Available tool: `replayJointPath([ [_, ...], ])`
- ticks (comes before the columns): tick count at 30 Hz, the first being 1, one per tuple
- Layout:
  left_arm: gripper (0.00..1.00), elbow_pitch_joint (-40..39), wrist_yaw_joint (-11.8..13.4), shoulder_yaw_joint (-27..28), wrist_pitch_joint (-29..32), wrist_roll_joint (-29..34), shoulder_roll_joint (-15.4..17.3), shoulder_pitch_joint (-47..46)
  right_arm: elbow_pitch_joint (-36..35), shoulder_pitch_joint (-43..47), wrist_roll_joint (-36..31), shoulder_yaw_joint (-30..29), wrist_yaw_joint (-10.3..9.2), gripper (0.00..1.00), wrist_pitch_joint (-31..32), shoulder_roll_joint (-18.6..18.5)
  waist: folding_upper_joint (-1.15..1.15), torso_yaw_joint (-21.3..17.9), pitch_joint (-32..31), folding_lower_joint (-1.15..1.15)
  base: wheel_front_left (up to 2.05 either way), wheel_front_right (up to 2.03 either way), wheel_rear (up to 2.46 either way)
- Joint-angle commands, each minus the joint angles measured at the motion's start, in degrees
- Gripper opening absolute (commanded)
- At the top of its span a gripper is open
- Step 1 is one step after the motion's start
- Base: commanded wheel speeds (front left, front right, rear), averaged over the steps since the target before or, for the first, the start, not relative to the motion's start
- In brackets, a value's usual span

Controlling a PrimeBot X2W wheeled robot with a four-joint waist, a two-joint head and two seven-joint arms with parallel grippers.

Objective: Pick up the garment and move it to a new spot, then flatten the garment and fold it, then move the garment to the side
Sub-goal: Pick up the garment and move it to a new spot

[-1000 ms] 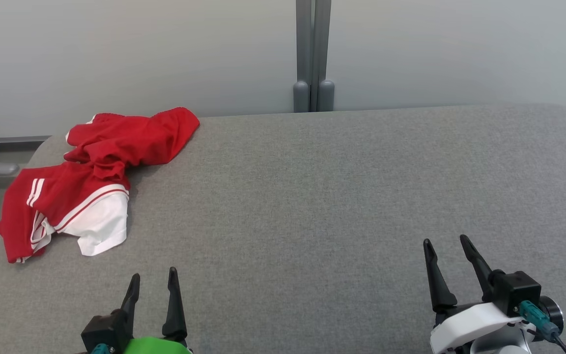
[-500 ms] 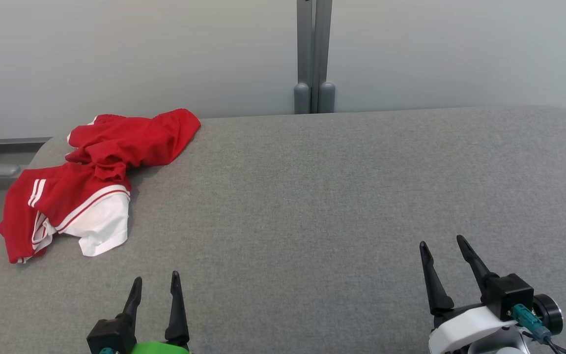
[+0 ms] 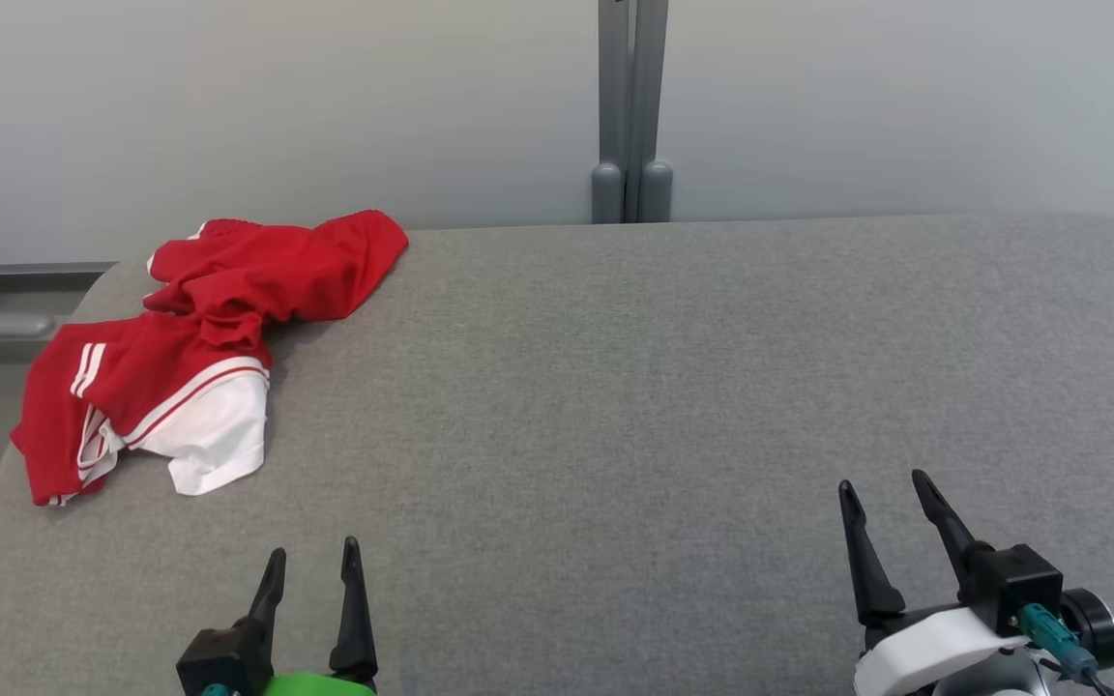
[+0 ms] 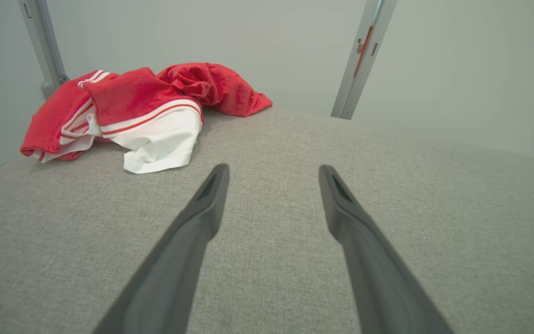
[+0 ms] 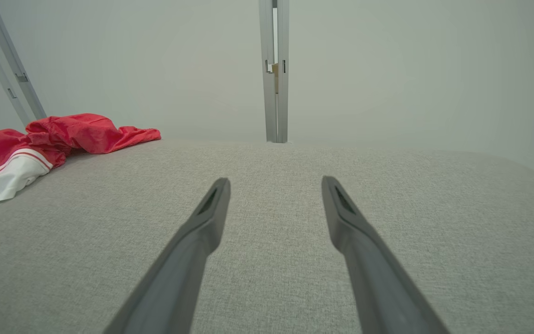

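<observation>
Grey tabletop [image 3: 615,387] meets a pale wall [image 3: 228,97]. At far left the red-and-white garment [image 3: 199,338] lies crumpled. Left claw [image 3: 314,547] and right claw [image 3: 883,479] sit near, both wide open, empty; the left should pinch a thick fold.

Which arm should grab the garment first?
Left. The garment lies crumpled at the far-left corner of the table, just ahead of the open left claw; the open right claw sits across the table, clearly farther away.
</observation>
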Motion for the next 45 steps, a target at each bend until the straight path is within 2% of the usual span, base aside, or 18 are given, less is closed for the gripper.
replayJointPath([
  [1,1.00,0.01,-0.25,-0.23,-0.02,-0.23,0.37,-0.66,-0.09,1.01,0.54,-0.50,0.00,1.00,-0.28,-0.19,0.00,1.96,0.03,0.00,0.00,0.00,0.00],
  [7,1.00,0.18,-0.35,0.31,-0.01,0.74,0.36,-1.54,-0.53,0.84,0.97,-1.42,0.00,1.00,-0.25,-0.19,0.00,9.97,0.36,0.00,0.00,0.00,0.00],
  [15,1.00,-0.20,-1.07,2.95,0.01,1.73,0.32,-2.25,-0.87,-0.72,1.97,0.21,0.00,1.00,-0.24,-0.20,0.00,22.07,0.88,0.00,0.00,0.00,0.00],
  [18,1.00,-0.53,-1.03,3.98,0.01,1.84,0.31,-2.14,-1.05,-1.33,2.25,1.00,-0.01,1.00,-0.24,-0.19,0.00,25.34,1.24,0.00,0.00,0.00,0.00],
  [25,1.00,-4.04,0.69,7.08,0.01,0.04,0.30,-0.20,0.61,-5.13,1.18,4.79,-0.01,1.00,-0.24,-0.24,0.00,27.16,3.81,0.00,0.00,0.00,0.00],
  [35,1.00,-6.14,1.73,7.75,0.01,-1.00,0.30,1.13,1.78,-7.43,1.12,6.58,-0.01,1.00,-0.24,-0.23,0.00,27.61,4.57,0.00,0.00,0.00,0.00],
  [41,1.00,-5.28,1.22,7.20,0.01,-1.54,0.30,0.13,1.09,-5.57,1.02,4.45,-0.01,1.00,-0.24,-0.23,0.00,27.74,4.74,0.00,0.00,0.00,0.00],
  [45,1.00,-4.49,-0.04,7.27,0.01,-1.18,0.89,-4.80,-0.73,-3.96,0.38,0.93,-0.01,1.00,-0.24,-0.22,0.00,28.03,5.62,0.00,0.00,0.00,0.00],
])
